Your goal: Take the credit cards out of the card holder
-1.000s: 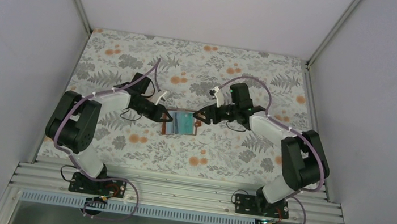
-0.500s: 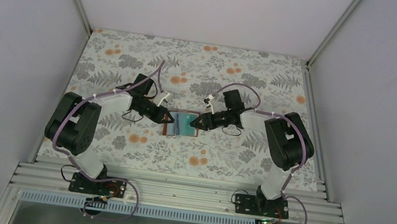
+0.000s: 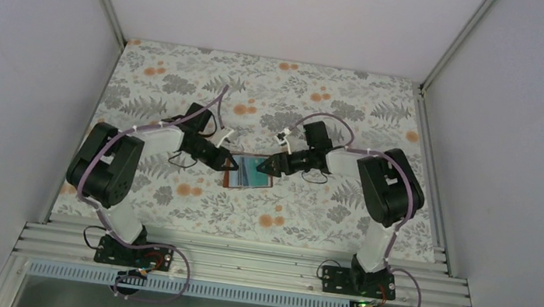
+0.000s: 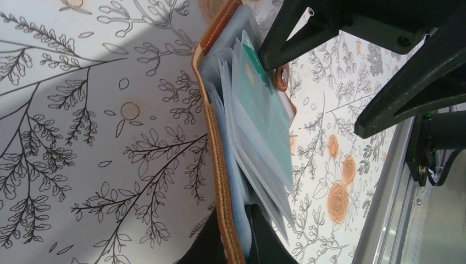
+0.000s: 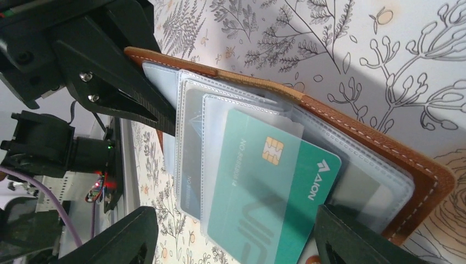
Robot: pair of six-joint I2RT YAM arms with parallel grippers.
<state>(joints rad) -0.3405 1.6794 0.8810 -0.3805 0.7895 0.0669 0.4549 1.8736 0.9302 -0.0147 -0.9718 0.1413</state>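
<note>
extraction is starting: left tool [image 4: 236, 245] is clamping one edge of the card holder [image 3: 250, 174] tilted up off the surface [image 3: 183, 88]; right tool [image 5: 237, 234] is gaping wide around the teal card [image 5: 269, 187], probably needing to close and pull.

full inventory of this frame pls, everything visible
small brown leather bifold card holder: 1, brown, held open above table centre
clear plastic sleeves: several, fanned inside the holder
teal-green chip card: 1, partly sticking out of the front sleeve; other cards not clear
floral tablecloth: 1, grey and orange on white, covers the table
aluminium rail: 1, silver, near edge
left gripper: 1, black, clamped on the holder's leather edge
right gripper: 1, black, open, fingers either side of the teal card
</note>
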